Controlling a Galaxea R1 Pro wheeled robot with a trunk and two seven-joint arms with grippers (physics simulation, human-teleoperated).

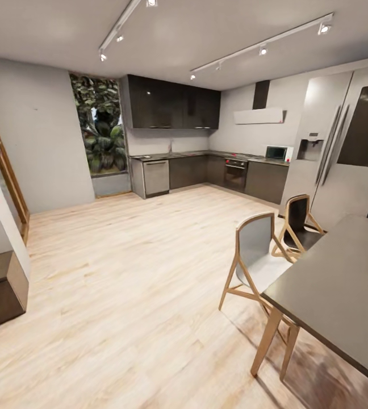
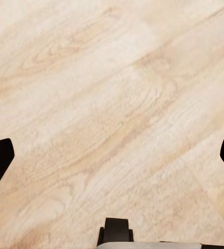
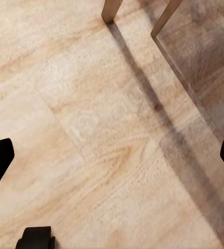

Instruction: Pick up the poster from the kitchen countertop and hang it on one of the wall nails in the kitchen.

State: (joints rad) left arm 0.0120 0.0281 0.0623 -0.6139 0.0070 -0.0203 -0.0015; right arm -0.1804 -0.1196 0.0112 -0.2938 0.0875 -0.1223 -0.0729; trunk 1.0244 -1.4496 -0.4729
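From my head camera the kitchen countertop (image 1: 207, 154) runs along the far wall at about twelve o'clock, above dark cabinets (image 1: 187, 171). Something small lies on it, but it is too distant to say whether that is the poster. A dark table (image 1: 343, 284) and two chairs (image 1: 258, 255) stand at four o'clock. My left gripper (image 2: 112, 155) and right gripper (image 3: 112, 155) both hang with fingers spread wide over the wooden floor (image 1: 127, 272), holding nothing.

Distant kitchen countertop (image 1: 207, 154), items indistinct
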